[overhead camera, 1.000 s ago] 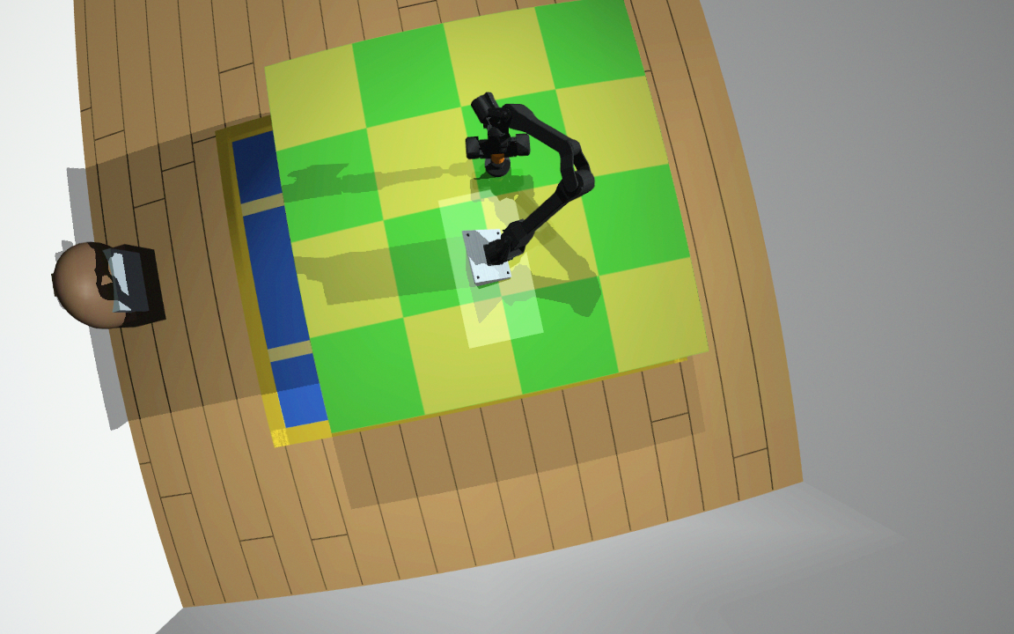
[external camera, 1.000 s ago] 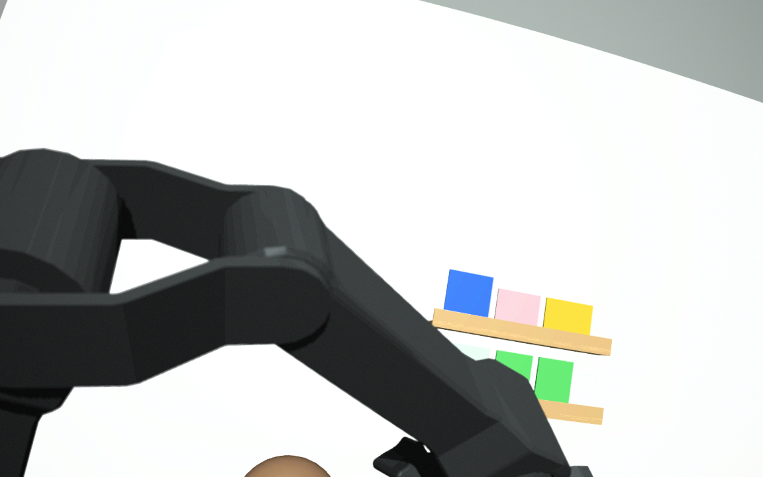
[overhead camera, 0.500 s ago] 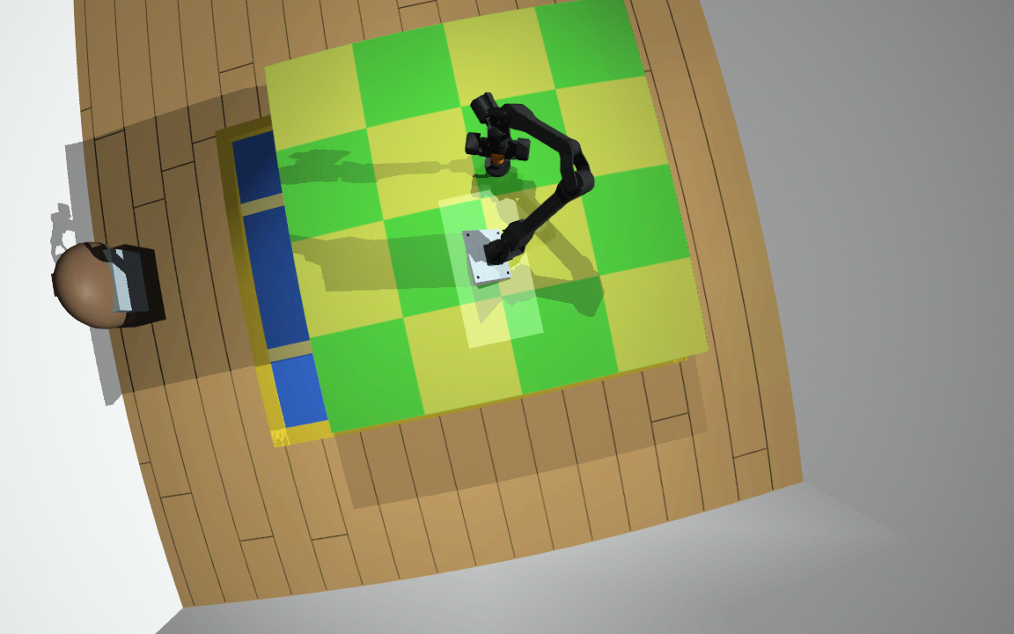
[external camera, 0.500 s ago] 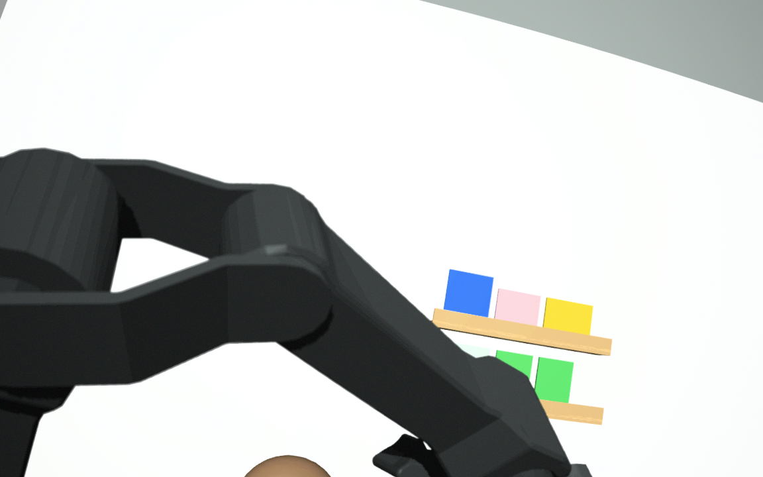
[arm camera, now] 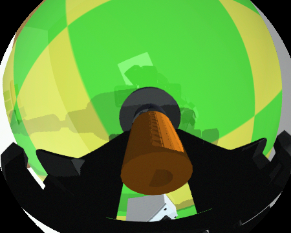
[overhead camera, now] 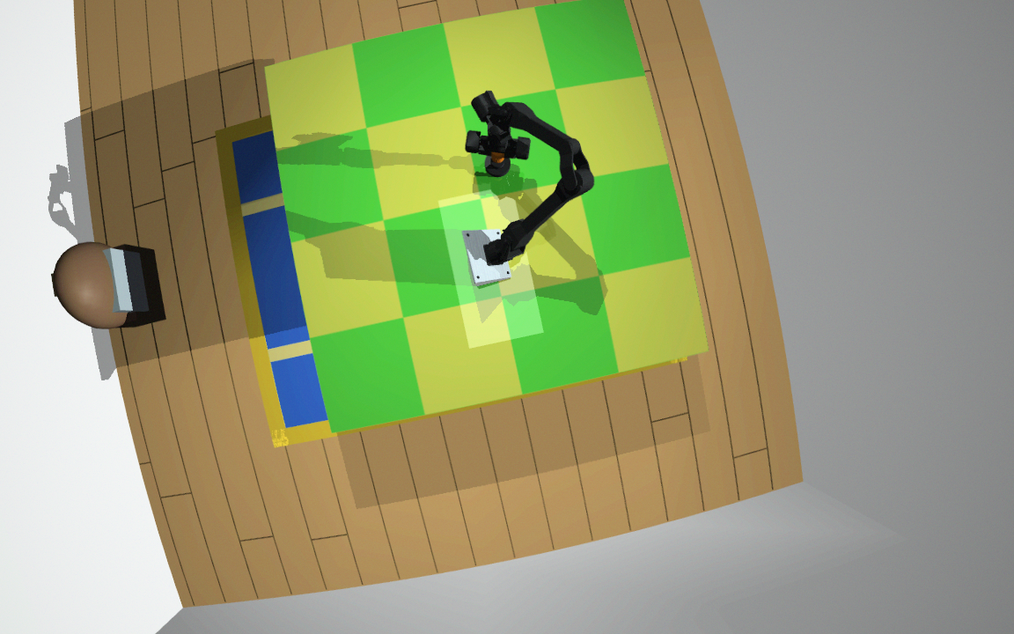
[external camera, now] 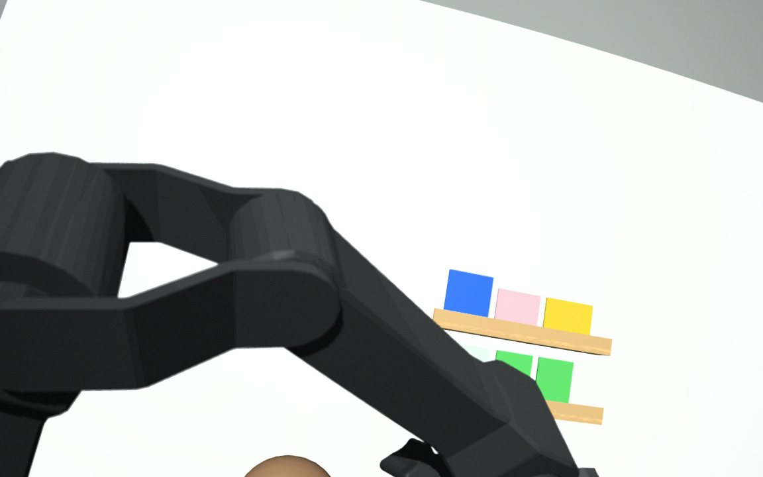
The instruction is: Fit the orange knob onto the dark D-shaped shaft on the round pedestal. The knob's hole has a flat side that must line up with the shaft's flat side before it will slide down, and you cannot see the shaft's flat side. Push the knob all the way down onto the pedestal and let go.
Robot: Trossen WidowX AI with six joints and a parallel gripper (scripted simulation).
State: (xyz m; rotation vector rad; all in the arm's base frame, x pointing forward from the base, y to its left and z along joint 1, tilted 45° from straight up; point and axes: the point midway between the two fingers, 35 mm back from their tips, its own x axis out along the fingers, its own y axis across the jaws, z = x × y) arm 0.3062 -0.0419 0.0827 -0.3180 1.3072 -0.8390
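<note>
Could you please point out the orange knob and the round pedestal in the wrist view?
Orange knob (arm camera: 156,142): wrist view, on its side, between the jaws.
Round pedestal (arm camera: 127,111): wrist view, on its dark disc, left of the knob.

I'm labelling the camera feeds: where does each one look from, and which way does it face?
Top: high overhead, facing down at the checkered table; whole arm shows.
Exterior: close beside the arm, facing the wall shelves.
Wrist: on the arm, facing along the pincer to the pedestal.
Top and wrist share knob and pedestal.
</note>
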